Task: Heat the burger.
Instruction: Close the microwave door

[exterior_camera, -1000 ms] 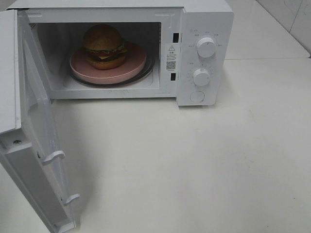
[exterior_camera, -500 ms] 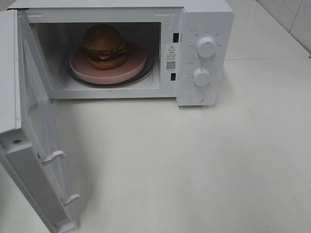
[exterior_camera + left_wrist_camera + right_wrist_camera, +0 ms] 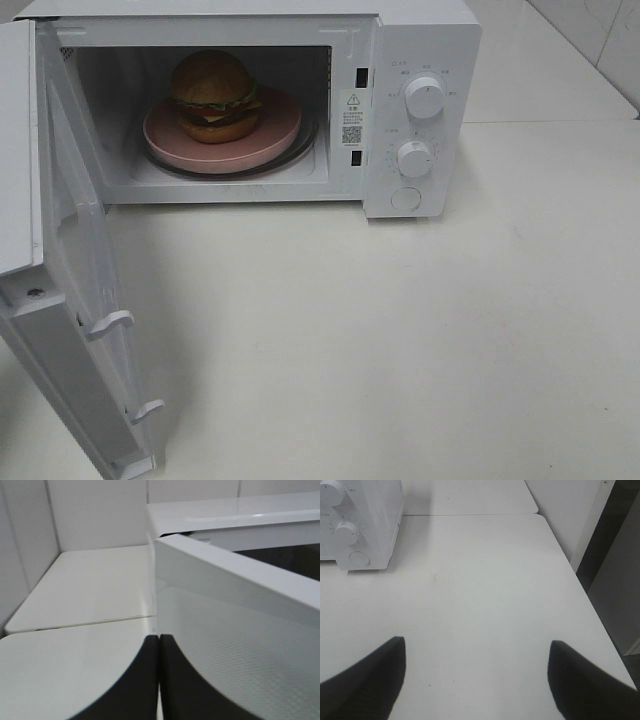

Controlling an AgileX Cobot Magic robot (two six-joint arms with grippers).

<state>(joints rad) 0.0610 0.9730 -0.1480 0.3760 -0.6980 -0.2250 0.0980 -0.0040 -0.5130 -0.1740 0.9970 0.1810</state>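
The burger [image 3: 213,96], with a golden-brown bun, lettuce and cheese, sits on a pink plate [image 3: 280,135] inside the open white microwave [image 3: 420,40]. The microwave door [image 3: 80,300] swings wide to the left. Neither arm shows in the high view. In the left wrist view my left gripper [image 3: 158,645] is shut, its dark fingers pressed together just behind the outer side of the door [image 3: 235,630]. In the right wrist view my right gripper [image 3: 476,652] stands open over bare table, empty, with the microwave's knobs [image 3: 347,530] far ahead of it.
Two white knobs [image 3: 425,97] and a round button [image 3: 405,198] are on the microwave's right panel. White tabletop [image 3: 400,330] spreads in front. A tiled wall [image 3: 95,510] is behind the left side; the table's right edge [image 3: 585,595] drops off.
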